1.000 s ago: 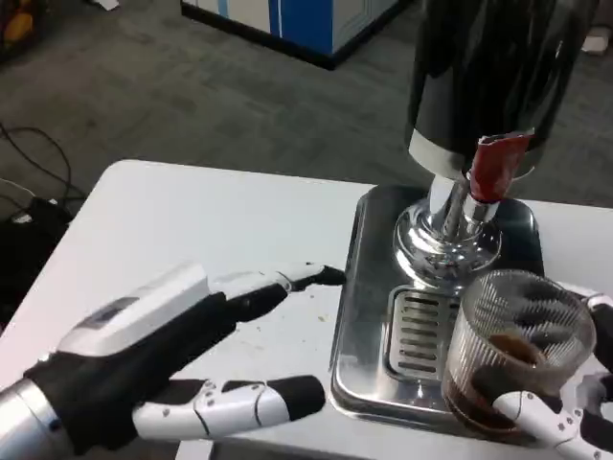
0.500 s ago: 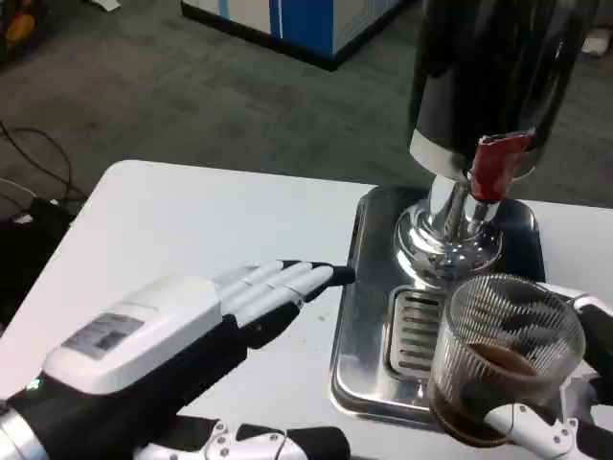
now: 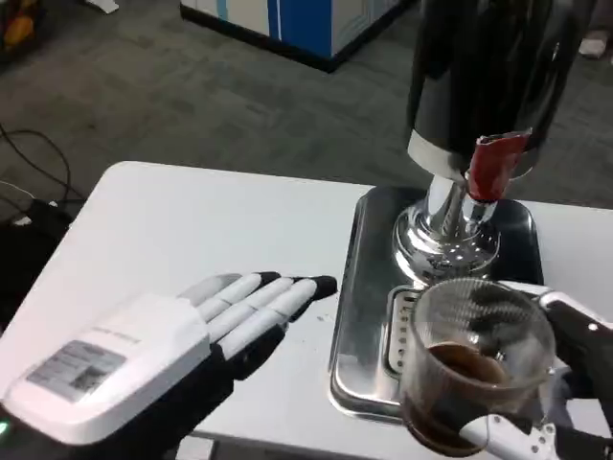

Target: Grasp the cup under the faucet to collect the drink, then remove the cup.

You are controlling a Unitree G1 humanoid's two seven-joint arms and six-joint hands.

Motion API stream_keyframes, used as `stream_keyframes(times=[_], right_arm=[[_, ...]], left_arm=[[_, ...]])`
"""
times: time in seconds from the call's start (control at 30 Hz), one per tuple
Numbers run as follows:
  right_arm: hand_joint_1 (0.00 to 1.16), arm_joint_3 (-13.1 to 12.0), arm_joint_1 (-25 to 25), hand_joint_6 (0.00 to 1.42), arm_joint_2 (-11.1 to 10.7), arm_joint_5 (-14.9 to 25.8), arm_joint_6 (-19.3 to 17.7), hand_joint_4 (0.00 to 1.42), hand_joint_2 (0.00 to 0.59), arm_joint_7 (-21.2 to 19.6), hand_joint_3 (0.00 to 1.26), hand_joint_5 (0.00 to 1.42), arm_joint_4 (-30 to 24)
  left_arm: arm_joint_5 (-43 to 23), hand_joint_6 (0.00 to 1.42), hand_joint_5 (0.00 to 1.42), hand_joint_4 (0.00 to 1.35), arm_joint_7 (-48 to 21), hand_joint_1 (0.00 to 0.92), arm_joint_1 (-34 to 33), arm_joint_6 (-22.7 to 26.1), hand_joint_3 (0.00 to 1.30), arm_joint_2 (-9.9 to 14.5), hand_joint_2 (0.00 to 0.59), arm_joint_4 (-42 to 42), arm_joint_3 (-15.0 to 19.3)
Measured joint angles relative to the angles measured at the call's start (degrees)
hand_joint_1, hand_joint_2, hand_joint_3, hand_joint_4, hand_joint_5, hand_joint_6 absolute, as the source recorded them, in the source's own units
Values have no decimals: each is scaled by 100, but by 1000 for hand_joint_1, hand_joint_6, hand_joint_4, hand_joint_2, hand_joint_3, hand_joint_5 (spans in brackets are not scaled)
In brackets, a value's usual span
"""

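Cup [image 3: 479,369] sits low in the lower right of the frame, held up by the right hand [image 3: 560,383], whose white and black fingers wrap around its base and far side. It's hovering over the front edge of the metal tray [image 3: 359,316], in front of and below the faucet [image 3: 490,165].

Surface first: a white table [image 3: 192,230] with rounded corners, a few dark specks on it near the tray. Behind it there's grey carpet-like floor [image 3: 192,86], some black cables [image 3: 38,153] at the left edge, and a blue and white cabinet [image 3: 297,24] along the top.

The cup is clear ribbed plastic with a dark brown drink filling the bottom part. The tray is shiny steel, rectangular, with a slotted drain grille [image 3: 402,321] partly hidden behind the cup.

The dispenser [image 3: 488,67] is a glossy black cylinder on a polished chrome pedestal, with a red tap handle on the faucet.

The left hand [image 3: 192,335] takes up the lower left, flat white back facing up, fingers stretched out and a bit apart toward the tray, holding nothing.
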Motion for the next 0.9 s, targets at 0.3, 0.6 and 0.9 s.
stream_keyframes(times=[0.3, 0.6, 0.9], right_arm=[[822, 248, -265, 1424, -59, -152, 89, 1167, 171, 247, 975, 1367, -28], [816, 427, -622, 1424, -118, -259, 396, 1168, 178, 428, 983, 1377, -29], [813, 455, -660, 1424, -138, -273, 404, 1182, 176, 461, 989, 1381, -31]], left_arm=[[19, 0, 0, 0, -117, 0, 471, 22, 0, -94, 139, -203, 391], [163, 0, 0, 0, -157, 0, 834, -85, 0, -185, 140, -303, 564], [186, 0, 0, 0, -157, 0, 899, -234, 0, -306, 140, -329, 606]])
